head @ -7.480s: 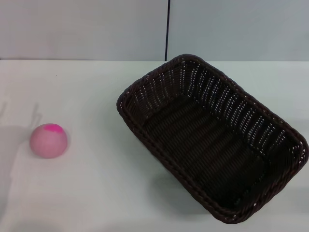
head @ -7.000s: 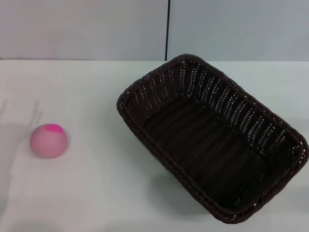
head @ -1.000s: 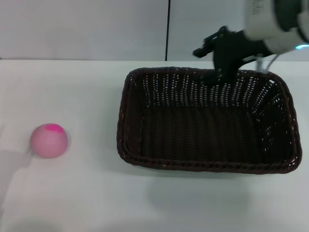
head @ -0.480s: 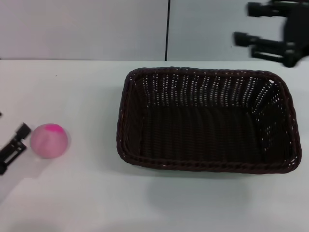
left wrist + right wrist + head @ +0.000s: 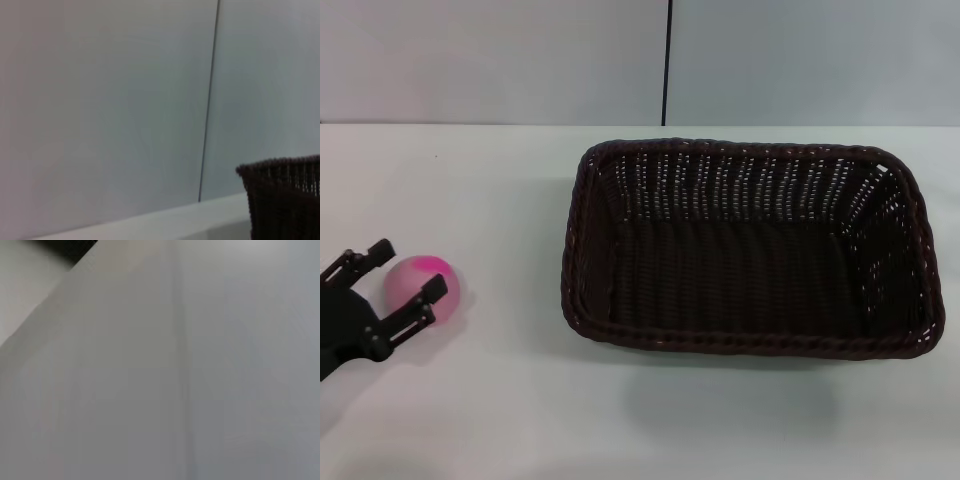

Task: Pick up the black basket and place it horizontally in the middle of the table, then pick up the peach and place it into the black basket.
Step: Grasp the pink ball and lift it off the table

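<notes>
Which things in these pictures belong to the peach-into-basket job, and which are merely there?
Belonging to the job:
- black basket, lying horizontally
- peach, on the table left of the basket
- left gripper, jaws open either side of the peach

Merely there:
- grey wall behind the table, with a dark vertical seam

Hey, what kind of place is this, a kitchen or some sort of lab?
Probably a lab test bench: a bare white table, a plain panelled wall, and only the black basket and the peach.

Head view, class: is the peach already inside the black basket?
No. The peach lies on the table left of the black basket, between the open fingers of the left gripper.
</notes>
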